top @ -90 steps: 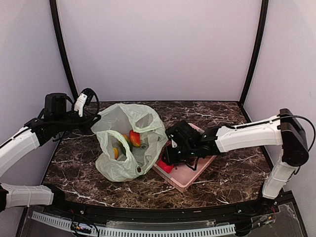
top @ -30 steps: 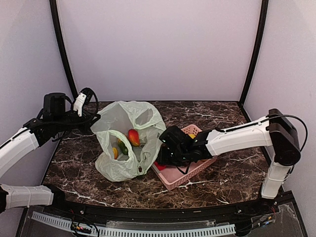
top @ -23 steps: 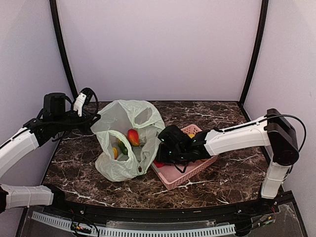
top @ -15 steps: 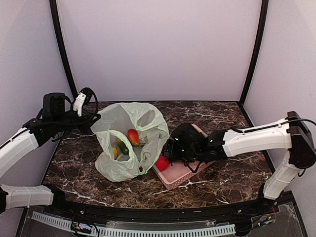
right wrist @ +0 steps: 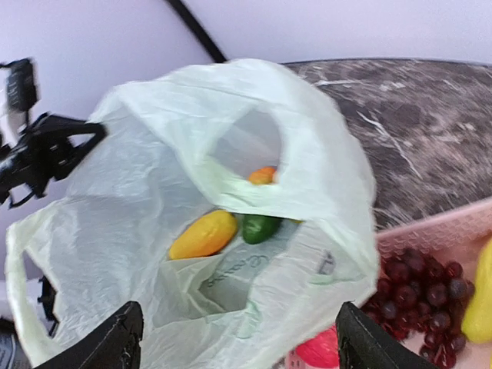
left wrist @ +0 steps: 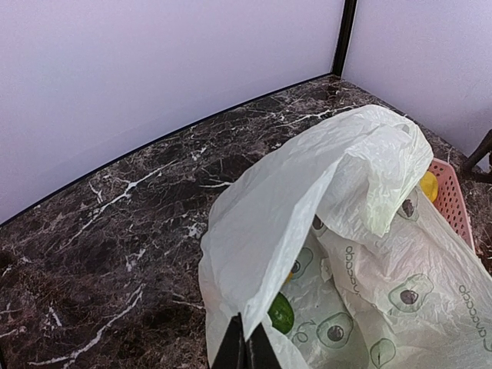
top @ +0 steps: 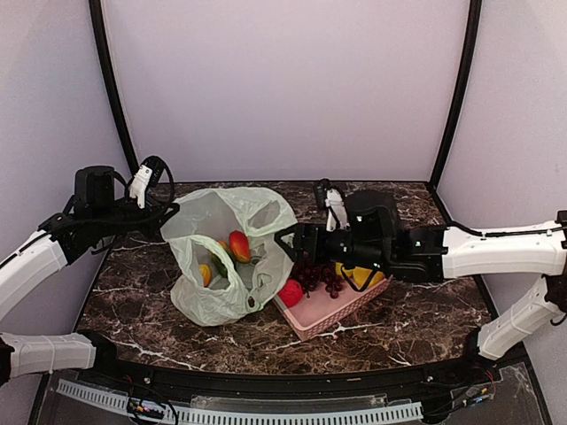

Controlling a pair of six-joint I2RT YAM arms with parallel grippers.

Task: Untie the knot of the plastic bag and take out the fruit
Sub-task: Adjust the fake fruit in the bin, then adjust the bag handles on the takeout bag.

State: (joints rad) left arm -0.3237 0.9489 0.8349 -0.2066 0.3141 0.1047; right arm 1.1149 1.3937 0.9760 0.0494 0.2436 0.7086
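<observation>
A thin, translucent pale-green plastic bag (top: pixel 221 266) lies open just left of the pink slotted plastic basket (top: pixel 328 320), with small toy fruit (top: pixel 239 246) inside both. The left gripper (left wrist: pixel 244 344) is pinched tight on the bag's rim. The right gripper (top: pixel 285 237) hovers over the basket's left end, spread wide and empty.

The left arm (top: pixel 35 252) reaches in from the left edge, and the left gripper (top: pixel 168 212) is pinched on the rim of the plastic bag (top: pixel 208 217) — jaws fully together. The right arm (top: pixel 496 248) stretches level toward the left — the right gripper (top: pixel 285 237) gapes wide, holding nothing.
</observation>
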